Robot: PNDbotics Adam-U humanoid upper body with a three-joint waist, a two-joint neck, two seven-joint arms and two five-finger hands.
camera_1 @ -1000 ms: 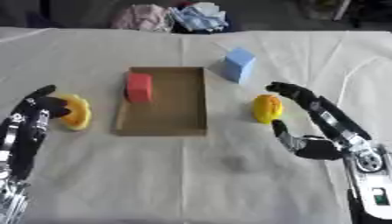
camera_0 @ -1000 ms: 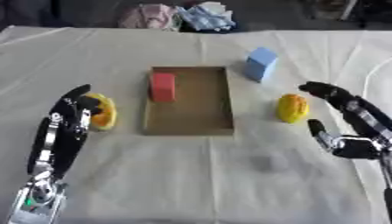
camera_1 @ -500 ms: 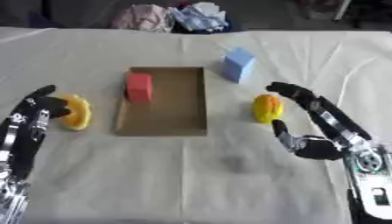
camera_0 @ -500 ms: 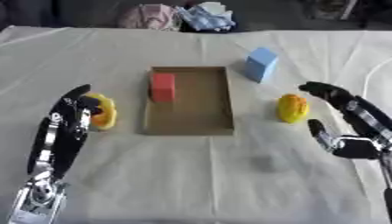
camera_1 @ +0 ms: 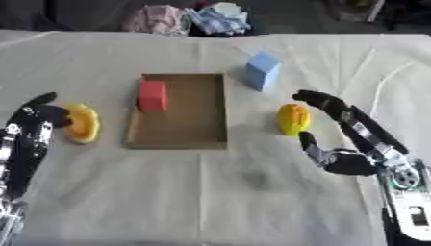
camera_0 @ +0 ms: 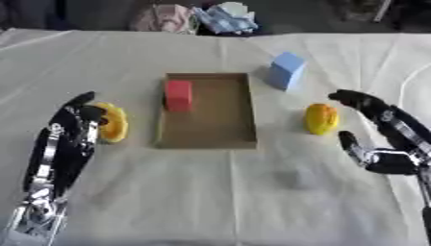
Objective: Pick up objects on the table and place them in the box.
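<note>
Looking down through the left eye view, the brown box (camera_0: 208, 111) sits mid-table on the white cloth (camera_0: 210, 202) with a red block (camera_0: 178, 95) already inside, against its left wall near the far end. Three things remain outside it: a blue block (camera_0: 287, 70) beyond the box's far right corner, a yellow-orange object (camera_0: 321, 118) just right of the box, and another yellow object (camera_0: 112, 122) just left of it. The right hand (camera_0: 379, 139) stands spread apart, fingers and thumb extended and holding nothing, with its upper fingertips near the right-side yellow-orange object but not touching it; that object lies just to the hand's left, its long axis running roughly away from the robot. It looks rounded, smooth and oval. The left hand (camera_0: 71, 129) reaches up beside the left yellow object, fingers bent, apparently touching or overlapping its near edge. In the right eye view, the gap between the right hand (camera_1: 341, 139) and the yellow-orange object (camera_1: 291, 119) reads more clearly: the thing sits within the open span between fingers and thumb, but the left hand grasping its own yellow object seems the likely next step. The left hand (camera_1: 30, 132) lies alongside its yellow object (camera_1: 82, 123), nearest to that one.
</note>
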